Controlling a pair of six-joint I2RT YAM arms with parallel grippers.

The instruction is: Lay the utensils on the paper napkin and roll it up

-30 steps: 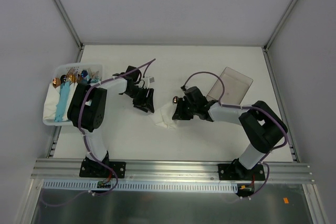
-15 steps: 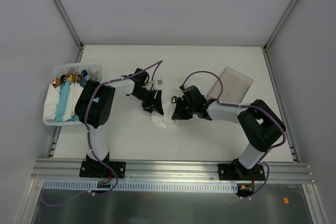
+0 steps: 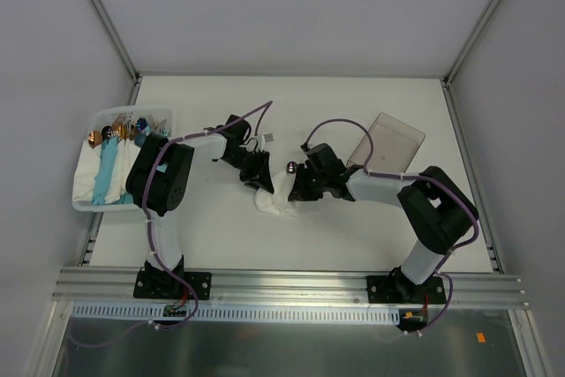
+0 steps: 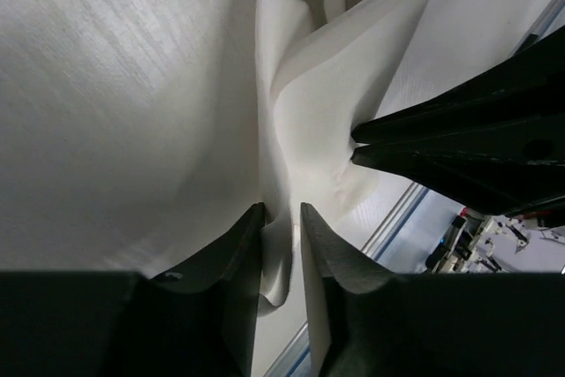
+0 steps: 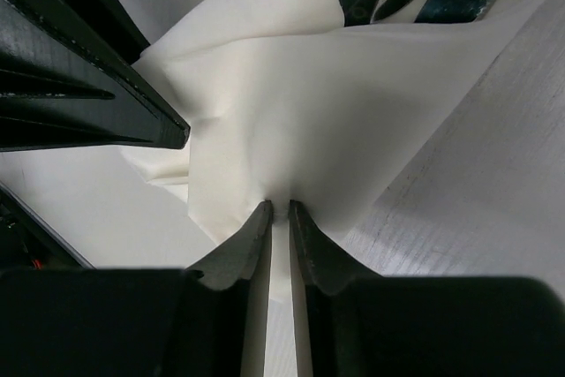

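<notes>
— Where can I bring an arm through?
— The far half of the table (image 3: 291,108) is open to me, and so is the near strip by the bases.
— And the middle?
— No. The left gripper (image 3: 263,183) and right gripper (image 3: 295,189) stand nearly tip to tip over the paper napkin (image 3: 274,205).
— The sides?
— The white bin (image 3: 78,184) takes the left edge. The clear tray (image 3: 393,140) lies just beyond my right arm.
</notes>
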